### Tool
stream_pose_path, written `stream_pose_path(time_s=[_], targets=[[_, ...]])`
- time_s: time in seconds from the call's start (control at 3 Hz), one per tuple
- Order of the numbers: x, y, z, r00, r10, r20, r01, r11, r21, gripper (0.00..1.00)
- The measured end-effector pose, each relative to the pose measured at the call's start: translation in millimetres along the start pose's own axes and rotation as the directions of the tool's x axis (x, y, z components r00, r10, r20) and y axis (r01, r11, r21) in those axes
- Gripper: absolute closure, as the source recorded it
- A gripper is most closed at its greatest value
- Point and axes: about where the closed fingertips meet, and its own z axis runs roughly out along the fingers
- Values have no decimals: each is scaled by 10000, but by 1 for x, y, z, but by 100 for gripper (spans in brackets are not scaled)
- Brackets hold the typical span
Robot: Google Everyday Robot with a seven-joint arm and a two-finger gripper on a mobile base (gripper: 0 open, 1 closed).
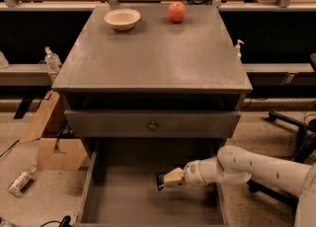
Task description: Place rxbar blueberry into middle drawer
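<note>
The middle drawer (123,201) is pulled out wide below the cabinet, its grey floor bare. My gripper (168,178) reaches in from the right on a white arm and is opening around the rxbar blueberry (160,181), a small dark bar whose end sticks out to the left of the fingers. The bar is close to the drawer floor, right of the middle.
A closed drawer front with a round knob (153,125) sits above the open drawer. On the cabinet top stand a white bowl (122,18) and a red apple (177,12). Cardboard boxes (52,142) and a bottle (19,180) lie on the floor at left.
</note>
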Motion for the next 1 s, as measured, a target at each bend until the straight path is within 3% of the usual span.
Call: stream_pose_path(time_s=[1.0], targets=[[2, 2, 6, 9999, -14, -107, 13, 10000, -51, 12]])
